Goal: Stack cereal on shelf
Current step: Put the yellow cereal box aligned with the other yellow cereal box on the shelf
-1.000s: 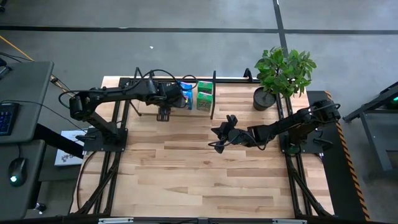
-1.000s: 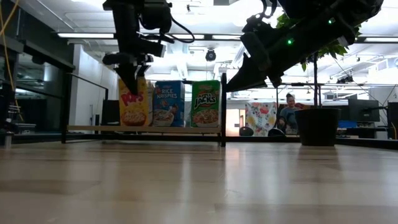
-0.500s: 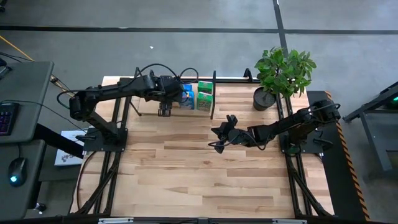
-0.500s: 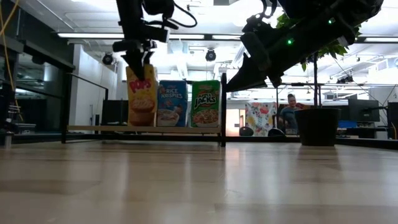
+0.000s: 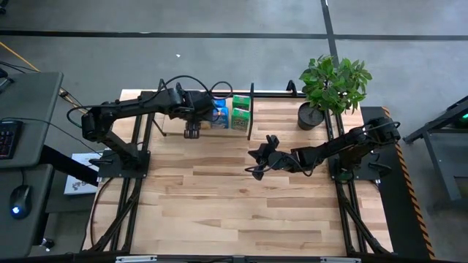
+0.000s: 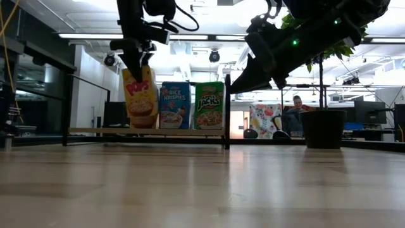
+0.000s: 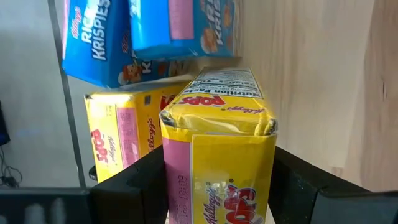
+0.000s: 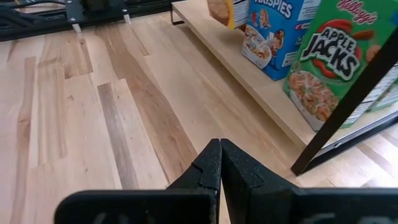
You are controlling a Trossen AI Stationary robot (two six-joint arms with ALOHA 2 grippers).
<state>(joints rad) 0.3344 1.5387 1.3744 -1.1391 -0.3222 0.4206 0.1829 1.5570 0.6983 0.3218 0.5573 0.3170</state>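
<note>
My left gripper (image 6: 135, 63) (image 5: 191, 130) is over the shelf's left half, gripping a yellow cereal box (image 6: 140, 98) (image 7: 217, 118). The shelf (image 6: 95, 131) (image 5: 164, 123) is a light board in black bars along the table's far edge. A blue box (image 6: 174, 104) and a green box (image 6: 209, 104) stand on it, left of the black divider (image 6: 227, 111). In the left wrist view a second yellow box (image 7: 121, 137) and blue boxes (image 7: 99, 43) show behind the held one. My right gripper (image 5: 253, 164) (image 8: 219, 155) is shut and hovers over the table's middle. My left gripper pinches the yellow cereal box between its two fingers (image 7: 140, 186), one on each of two opposite faces, at the box's upper end (image 6: 135, 73). The fingers come from above, pointing down. The box hangs below them, tilted, with its lower end (image 6: 147, 123) just above the shelf board.
A potted plant (image 5: 333, 88) (image 6: 323, 126) stands at the table's far right corner, right of the shelf. The striped wood tabletop (image 5: 234, 204) stretches toward the near edge. A person (image 6: 295, 114) sits in the room beyond the table.
My left gripper, gripping the yellow box throughout, has risen a little and shifted slightly toward the far edge. In the low view the box has gone from upright to tilted. My right arm has kept still.
</note>
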